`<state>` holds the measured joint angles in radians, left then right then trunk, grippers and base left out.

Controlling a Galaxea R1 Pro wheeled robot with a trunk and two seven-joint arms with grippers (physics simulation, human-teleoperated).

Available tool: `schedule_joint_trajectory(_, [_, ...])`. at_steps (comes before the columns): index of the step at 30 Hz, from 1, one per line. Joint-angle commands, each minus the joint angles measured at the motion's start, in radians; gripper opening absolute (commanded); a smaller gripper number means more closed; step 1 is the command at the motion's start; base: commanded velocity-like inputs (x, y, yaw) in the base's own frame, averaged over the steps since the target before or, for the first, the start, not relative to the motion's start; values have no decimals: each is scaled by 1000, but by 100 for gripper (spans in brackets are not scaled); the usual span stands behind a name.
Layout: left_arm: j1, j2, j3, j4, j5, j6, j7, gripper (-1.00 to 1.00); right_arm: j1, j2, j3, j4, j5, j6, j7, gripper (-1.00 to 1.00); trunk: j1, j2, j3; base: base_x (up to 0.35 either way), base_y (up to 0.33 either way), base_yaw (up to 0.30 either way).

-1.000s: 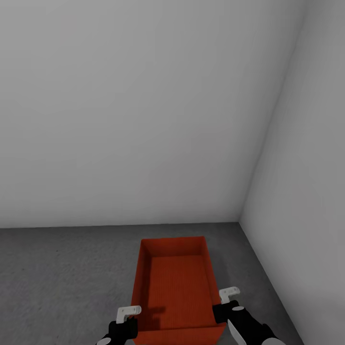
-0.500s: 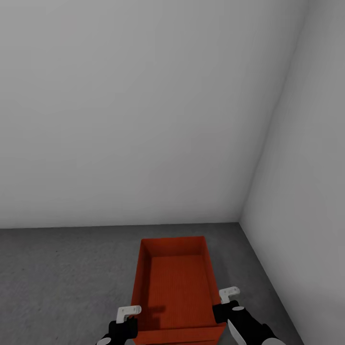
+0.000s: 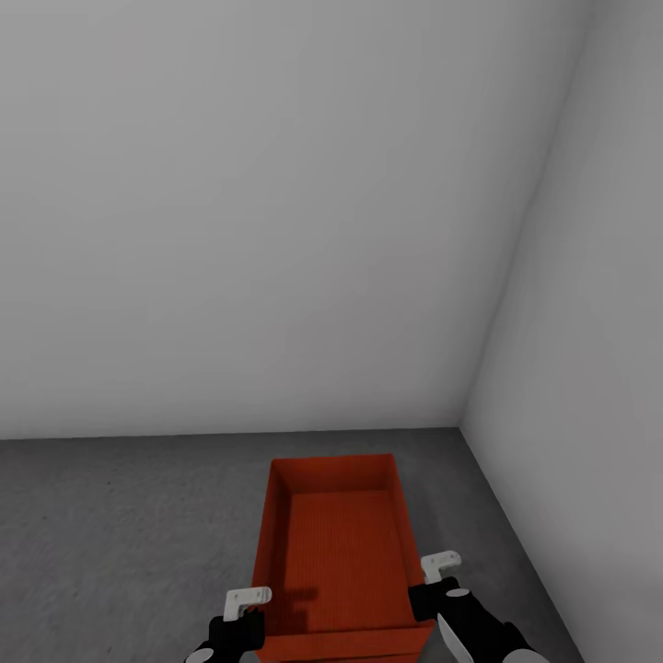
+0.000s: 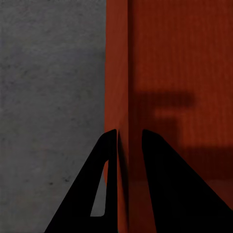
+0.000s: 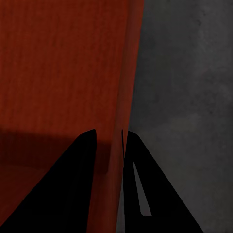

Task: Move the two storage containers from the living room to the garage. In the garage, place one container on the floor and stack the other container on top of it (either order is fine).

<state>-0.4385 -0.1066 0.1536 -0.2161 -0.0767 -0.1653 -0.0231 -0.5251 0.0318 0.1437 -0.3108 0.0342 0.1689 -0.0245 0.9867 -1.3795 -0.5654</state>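
On my left wrist camera, the left gripper (image 4: 129, 145) straddles the long wall of the storage container (image 3: 341, 543): one dark finger sits outside over the concrete, the other inside over the ribbed orange bottom, and the wall runs straight up the narrow slot between them. The fingers look pinched onto that wall. The right gripper (image 5: 109, 143) mirrors this on the opposite long wall, one finger inside, one outside, clamped on the rim in the same way.

From the head camera I see the bin held between both arms near the lower edge of the view, its long axis pointing away from me, open top up and level. Whether its bottom touches the floor (image 3: 120, 534) I cannot tell from here. The bin's shadowed interior holds nothing I can make out.

For room to move: the grey concrete is wide and bare off to my left. To my right, the side wall (image 3: 589, 387) comes close, leaving only a narrow strip of floor beside the bin's right edge. Ahead, the back wall (image 3: 276, 230) meets the floor a little beyond the bin's far end, and the two walls join in a corner ahead on my right.

Against the pictures from a second and half a second ago, I find nothing changed: bin, arms and camera all sit where they were.
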Motion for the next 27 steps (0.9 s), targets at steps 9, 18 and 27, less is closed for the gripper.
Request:
schedule_joint_trajectory(9, [-1,12,4,6,-13,-4,3,-100,0,-19,41,-4,13,-49,55,-100,0,-1,-1,0,0,0])
schedule_joint_trajectory(18, [-2,12,4,6,-12,-3,3,-100,0,-18,41,-4,13,-48,55,-100,0,-1,-1,0,0,0])
schedule_joint_trajectory(27, [-2,13,4,5,-11,-3,3,-100,0,-19,42,-4,13,-48,54,-100,0,-1,-1,0,0,0])
